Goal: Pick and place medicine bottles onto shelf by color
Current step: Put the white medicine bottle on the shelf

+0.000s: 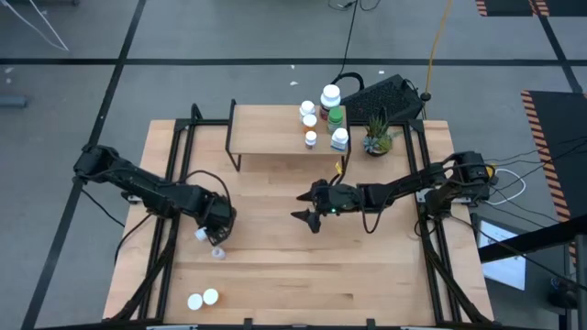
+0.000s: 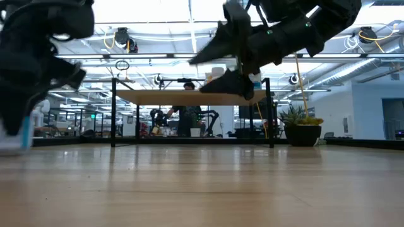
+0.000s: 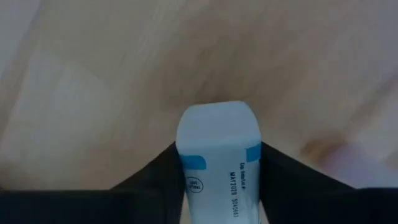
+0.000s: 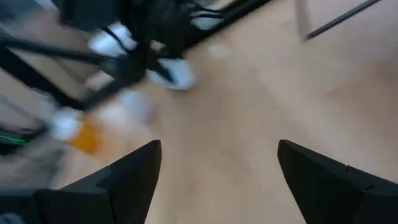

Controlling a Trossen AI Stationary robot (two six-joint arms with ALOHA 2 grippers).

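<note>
My left gripper (image 1: 213,225) is at the table's left middle, shut on a white bottle with a blue-banded label (image 3: 217,155). The bottle also shows at the left edge of the low view (image 2: 16,135). A small bottle (image 1: 218,252) stands just nearer the front. Two white-capped bottles (image 1: 203,299) stand by the near edge. The light-wood shelf (image 1: 271,128) stands at the far middle, with several bottles (image 1: 323,117) grouped on its right end. My right gripper (image 1: 307,207) is open and empty above the table's middle, in front of the shelf. My left gripper pinches the white bottle between its two fingers, one on each side of the labelled body (image 3: 186,168). The bottle's white end (image 3: 217,118) sticks out past the fingertips, toward the tabletop. In the low view the bottle hangs below the fingers; I cannot tell whether it touches the table.
A small potted plant (image 1: 376,138) stands to the right of the shelf. A black chair stands beyond the table's far edge. The shelf's left part (image 1: 257,128) is bare. Bare wood lies between the two grippers.
</note>
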